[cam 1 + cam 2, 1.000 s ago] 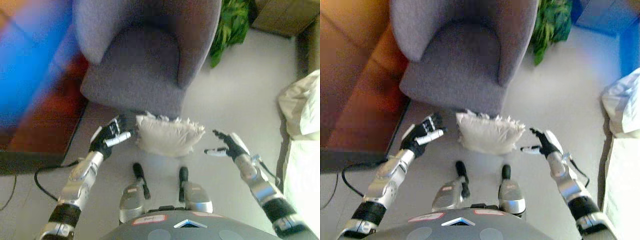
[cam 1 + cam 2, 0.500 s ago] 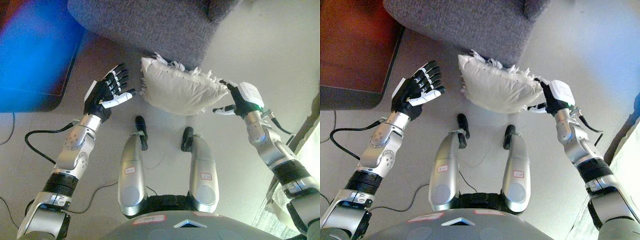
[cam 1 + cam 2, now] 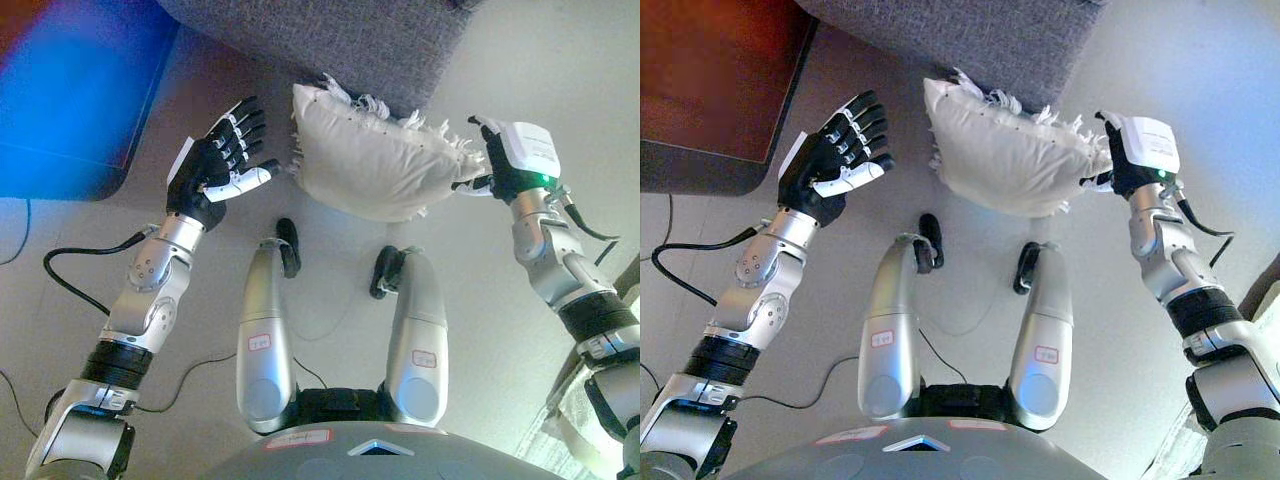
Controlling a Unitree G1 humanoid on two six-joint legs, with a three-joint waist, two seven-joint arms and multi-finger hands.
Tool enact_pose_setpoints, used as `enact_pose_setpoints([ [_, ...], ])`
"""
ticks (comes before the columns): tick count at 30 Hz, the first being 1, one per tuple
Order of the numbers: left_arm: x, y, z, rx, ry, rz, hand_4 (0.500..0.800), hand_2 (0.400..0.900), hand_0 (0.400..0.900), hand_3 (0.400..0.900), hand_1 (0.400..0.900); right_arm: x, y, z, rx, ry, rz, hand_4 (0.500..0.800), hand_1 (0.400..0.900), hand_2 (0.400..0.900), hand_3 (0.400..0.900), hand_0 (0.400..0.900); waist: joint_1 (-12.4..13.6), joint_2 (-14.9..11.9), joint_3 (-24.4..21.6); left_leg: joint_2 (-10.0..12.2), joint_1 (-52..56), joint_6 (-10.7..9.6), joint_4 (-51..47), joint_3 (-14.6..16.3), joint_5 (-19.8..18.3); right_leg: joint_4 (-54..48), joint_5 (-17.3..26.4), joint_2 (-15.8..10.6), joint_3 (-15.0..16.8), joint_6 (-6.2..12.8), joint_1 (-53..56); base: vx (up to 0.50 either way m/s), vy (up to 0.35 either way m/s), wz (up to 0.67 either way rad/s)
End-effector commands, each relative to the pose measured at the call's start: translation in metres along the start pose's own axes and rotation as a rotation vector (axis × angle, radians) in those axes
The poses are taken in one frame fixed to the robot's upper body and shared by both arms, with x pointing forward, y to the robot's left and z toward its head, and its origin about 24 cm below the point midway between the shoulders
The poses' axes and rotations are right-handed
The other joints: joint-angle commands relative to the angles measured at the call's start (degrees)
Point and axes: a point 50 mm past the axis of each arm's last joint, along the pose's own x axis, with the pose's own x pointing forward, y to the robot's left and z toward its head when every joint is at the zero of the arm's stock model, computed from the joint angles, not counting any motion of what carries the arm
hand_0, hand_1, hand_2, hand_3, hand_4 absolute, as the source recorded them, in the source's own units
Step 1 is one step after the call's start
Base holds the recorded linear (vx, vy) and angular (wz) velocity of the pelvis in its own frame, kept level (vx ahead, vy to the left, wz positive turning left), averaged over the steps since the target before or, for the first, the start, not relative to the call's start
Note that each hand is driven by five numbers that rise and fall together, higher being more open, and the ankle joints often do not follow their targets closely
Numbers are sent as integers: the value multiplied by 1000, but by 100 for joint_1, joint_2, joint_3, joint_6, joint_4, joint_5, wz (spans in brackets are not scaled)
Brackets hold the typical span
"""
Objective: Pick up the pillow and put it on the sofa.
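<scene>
A white fringed pillow (image 3: 375, 165) lies on the floor against the front of the grey sofa (image 3: 330, 40). My left hand (image 3: 220, 160) is open with the palm facing the pillow's left end, a small gap away. My right hand (image 3: 505, 160) is open at the pillow's right end, with only its thumb touching the fringe there. The pillow sits between the two hands. It also shows in the right eye view (image 3: 1010, 160).
A dark wooden piece of furniture (image 3: 710, 90) stands on the left beside the sofa. Pale floor (image 3: 560, 50) spreads to the right of the sofa. A pale cloth edge (image 3: 585, 420) shows at the lower right.
The camera has tilted down, so the sofa fills less of the view. Both hands have closed in on the pillow; the right one now touches its right end.
</scene>
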Motion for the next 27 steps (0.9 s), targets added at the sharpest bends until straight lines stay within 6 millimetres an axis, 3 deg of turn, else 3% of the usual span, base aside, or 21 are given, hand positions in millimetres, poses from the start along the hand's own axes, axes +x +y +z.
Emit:
enact_pose_setpoints([
  [1, 7, -20, 42, -16, -233, -120, 800, 900, 900, 900, 900, 18, -40, -3, -45, -14, -55, 800, 900, 900, 900, 900, 52, 200, -66, -257, 274, 358, 861, 373, -1281, 208, 173, 204, -211, -167, -50, -17, -8, 6],
  [5, 8, -21, 46, -5, -239, -137, 800, 900, 900, 900, 900, 25, -40, -6, 91, 19, 72, 800, 900, 900, 900, 900, 112, 260, -2, -278, 67, 359, 1194, 356, -1365, 581, 52, 165, -179, -198, -256, -9, -21, 9],
  [17, 16, -28, 54, 14, -260, -192, 800, 900, 900, 900, 900, 47, -60, -9, 264, 59, 176, 800, 900, 900, 900, 900, 315, 408, 24, -362, -514, 397, 2210, 277, -1725, 1667, -388, -3, -130, -270, -772, 16, -26, 9],
  [22, 17, -29, 54, 17, -258, -205, 800, 900, 900, 900, 900, 55, -86, -17, 196, 115, -57, 800, 900, 900, 900, 900, 373, 472, 25, -387, -704, 405, 2424, 225, -1765, 1866, -440, -37, -126, -286, -929, 17, -17, 3],
  [27, 16, -28, 56, 14, -269, -195, 800, 900, 900, 900, 900, 59, -105, -12, 143, 147, -288, 800, 900, 900, 900, 900, 370, 572, 26, -411, -892, 425, 2444, 202, -1756, 1878, -416, -37, -112, -251, -1110, -7, 9, -3],
])
